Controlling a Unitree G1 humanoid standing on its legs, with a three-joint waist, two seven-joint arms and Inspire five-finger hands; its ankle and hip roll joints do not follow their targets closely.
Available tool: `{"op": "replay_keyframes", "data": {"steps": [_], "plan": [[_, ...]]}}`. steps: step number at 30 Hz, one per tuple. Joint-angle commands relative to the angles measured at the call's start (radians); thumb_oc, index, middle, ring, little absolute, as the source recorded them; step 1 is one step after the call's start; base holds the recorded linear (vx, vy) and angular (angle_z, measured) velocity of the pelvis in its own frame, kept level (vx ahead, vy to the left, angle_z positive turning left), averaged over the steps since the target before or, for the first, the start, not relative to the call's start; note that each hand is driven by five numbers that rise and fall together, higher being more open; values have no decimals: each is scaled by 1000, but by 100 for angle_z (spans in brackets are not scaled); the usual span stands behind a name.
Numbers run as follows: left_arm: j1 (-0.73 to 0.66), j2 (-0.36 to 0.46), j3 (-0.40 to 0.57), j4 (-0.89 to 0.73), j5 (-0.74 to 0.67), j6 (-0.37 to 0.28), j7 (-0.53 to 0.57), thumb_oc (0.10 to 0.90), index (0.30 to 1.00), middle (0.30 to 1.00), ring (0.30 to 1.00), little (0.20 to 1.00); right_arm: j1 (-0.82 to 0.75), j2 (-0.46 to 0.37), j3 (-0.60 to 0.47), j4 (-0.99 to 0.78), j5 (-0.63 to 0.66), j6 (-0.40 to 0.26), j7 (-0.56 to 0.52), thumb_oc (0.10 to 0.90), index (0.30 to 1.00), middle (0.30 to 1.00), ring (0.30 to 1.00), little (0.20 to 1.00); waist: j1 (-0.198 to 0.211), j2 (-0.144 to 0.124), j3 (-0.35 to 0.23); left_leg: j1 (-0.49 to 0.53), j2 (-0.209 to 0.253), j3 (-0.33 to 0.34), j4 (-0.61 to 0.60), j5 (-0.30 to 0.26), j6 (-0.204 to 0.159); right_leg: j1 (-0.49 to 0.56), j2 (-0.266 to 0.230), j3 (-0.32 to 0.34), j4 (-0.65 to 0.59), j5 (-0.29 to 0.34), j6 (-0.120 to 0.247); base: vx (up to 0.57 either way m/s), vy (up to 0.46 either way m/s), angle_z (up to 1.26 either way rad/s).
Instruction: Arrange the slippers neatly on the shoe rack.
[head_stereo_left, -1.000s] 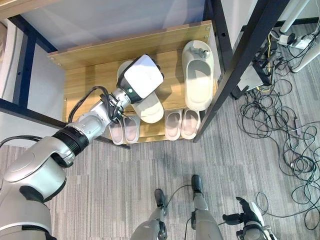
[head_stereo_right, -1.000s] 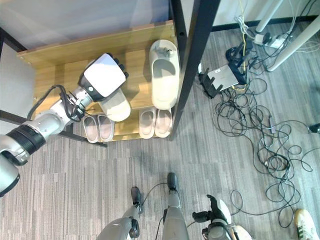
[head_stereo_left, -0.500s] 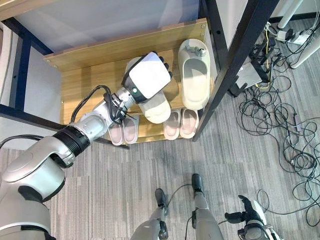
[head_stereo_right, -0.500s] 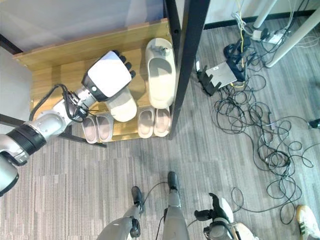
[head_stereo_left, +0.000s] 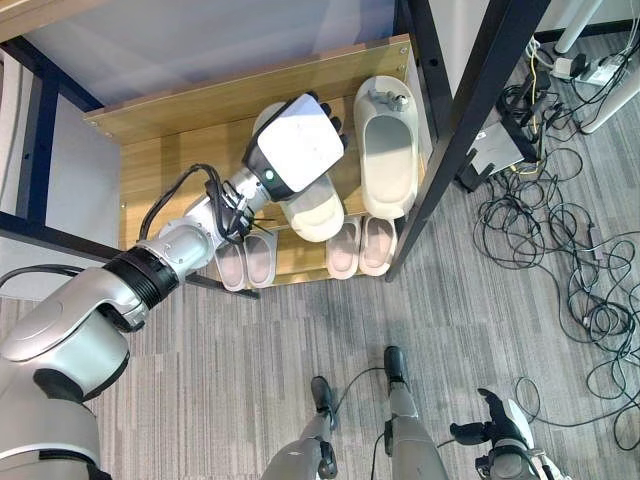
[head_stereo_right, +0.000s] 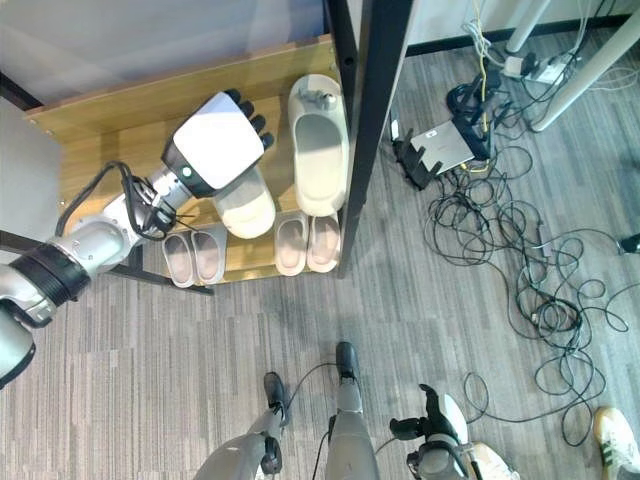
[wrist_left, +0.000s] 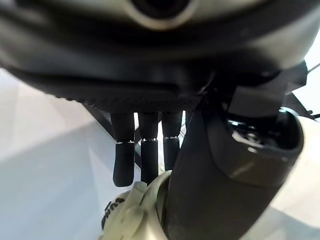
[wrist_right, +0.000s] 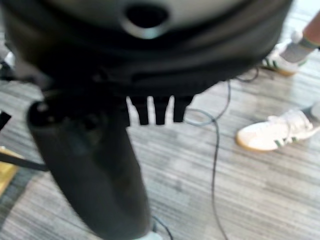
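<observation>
A wooden shoe rack shelf (head_stereo_left: 170, 165) holds two big beige slippers. My left hand (head_stereo_left: 295, 145), with its white back cover, lies over the left beige slipper (head_stereo_left: 318, 212). In the left wrist view the edge of that slipper (wrist_left: 135, 215) sits pinched between the thumb and the nearly straight fingers (wrist_left: 142, 155). The other beige slipper (head_stereo_left: 388, 150) lies just to its right, toe towards the back board. My right hand (head_stereo_left: 495, 450) hangs low over the floor with relaxed fingers and holds nothing.
Two pairs of small pinkish slippers (head_stereo_left: 248, 258) (head_stereo_left: 362, 245) line the lower shelf's front edge. A black rack post (head_stereo_left: 460, 120) slants past the shelf's right end. Cables (head_stereo_left: 560, 250) and a power brick lie on the grey floor to the right. A person's white shoes (wrist_right: 272, 132) stand nearby.
My left hand has moved right and slightly towards the back of the shelf, bringing the beige slipper closer to the other one. The camera has shifted a little.
</observation>
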Motion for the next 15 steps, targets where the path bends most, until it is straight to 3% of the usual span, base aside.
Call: {"op": "replay_keyframes", "data": {"steps": [1, 12, 15], "plan": [[-217, 52, 80, 46, -48, 80, 111, 400, 300, 300, 300, 300, 21, -53, -7, -23, 2, -9, -44, 800, 900, 900, 900, 900, -27, 4, -24, -42, 18, -78, 3, -85, -26, 85, -135, -43, 14, -78, 162, 0, 0, 0], [-239, 12, 96, 85, -104, 77, 129, 400, 300, 300, 300, 300, 23, -50, -1, -34, 9, -13, -48, 800, 900, 900, 900, 900, -44, 0, -18, -39, 22, -65, 3, -87, -24, 74, -133, -28, 17, -76, 161, 10, 1, -4], [-259, 11, 54, 99, -95, 68, 120, 400, 300, 300, 300, 300, 9, -53, 1, -28, 8, -14, -54, 800, 900, 900, 900, 900, -47, 3, -15, -45, 21, -62, 3, -84, -23, 66, -133, -24, 17, -71, 163, 0, 0, 0]]}}
